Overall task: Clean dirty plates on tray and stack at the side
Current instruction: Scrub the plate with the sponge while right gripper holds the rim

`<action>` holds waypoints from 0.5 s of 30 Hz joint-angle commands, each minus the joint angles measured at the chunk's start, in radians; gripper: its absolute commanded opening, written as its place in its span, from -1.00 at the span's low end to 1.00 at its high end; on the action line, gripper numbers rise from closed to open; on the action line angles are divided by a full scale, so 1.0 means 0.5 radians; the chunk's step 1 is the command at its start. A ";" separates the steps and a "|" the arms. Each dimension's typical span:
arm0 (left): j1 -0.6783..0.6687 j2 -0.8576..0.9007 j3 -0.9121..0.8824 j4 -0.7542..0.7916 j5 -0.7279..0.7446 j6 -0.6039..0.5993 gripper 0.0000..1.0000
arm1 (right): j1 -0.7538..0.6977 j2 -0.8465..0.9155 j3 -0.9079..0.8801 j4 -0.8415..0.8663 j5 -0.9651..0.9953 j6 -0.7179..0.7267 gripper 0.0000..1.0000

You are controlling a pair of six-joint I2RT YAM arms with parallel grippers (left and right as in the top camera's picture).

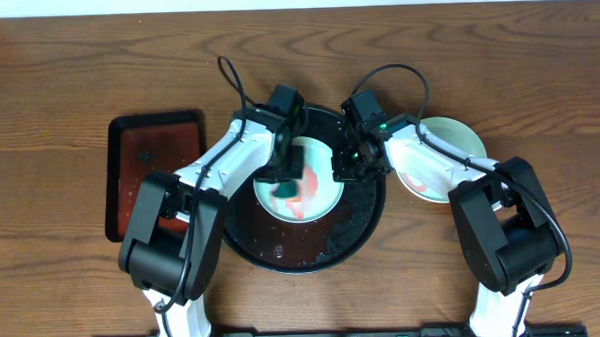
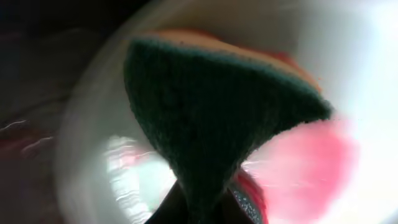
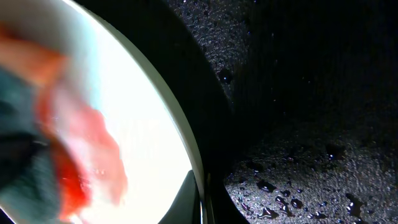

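A pale blue-green plate (image 1: 316, 193) with red sauce lies on the large round black tray (image 1: 357, 222). My left gripper (image 1: 288, 171) is shut on a green and orange sponge (image 1: 283, 190) pressed on the plate. In the left wrist view the sponge (image 2: 211, 106) covers much of the plate (image 2: 354, 56), and the jaws (image 2: 205, 211) are mostly hidden behind it. My right gripper (image 1: 345, 170) is shut on the plate's right rim; its finger (image 3: 200, 202) straddles the plate's edge (image 3: 149, 118) over the wet tray (image 3: 298, 93). One more plate lies to the right of the tray, with a red smear.
A smaller rectangular black tray (image 1: 155, 174) with a reddish inside lies on the wooden table to the left of the round tray. Water drops cover the round tray's floor. Both arms cross over the tray's back half.
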 commanded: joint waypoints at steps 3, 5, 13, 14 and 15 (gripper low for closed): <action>0.063 0.054 -0.059 -0.253 -0.610 -0.303 -0.84 | 0.023 0.092 -0.076 -0.028 0.127 0.021 -0.97; 0.063 0.054 -0.059 -0.299 -0.451 -0.295 -0.85 | 0.023 0.092 -0.076 -0.028 0.127 0.021 -0.99; 0.063 0.054 -0.059 -0.282 0.694 0.464 -0.85 | 0.023 0.092 -0.076 -0.027 0.127 0.021 -0.98; 0.063 0.054 -0.059 -0.282 0.813 0.551 -0.85 | 0.023 0.092 -0.076 -0.026 0.127 0.021 -0.98; 0.063 0.054 -0.059 -0.275 0.891 0.608 -0.85 | 0.023 0.092 -0.076 -0.025 0.127 0.021 -0.98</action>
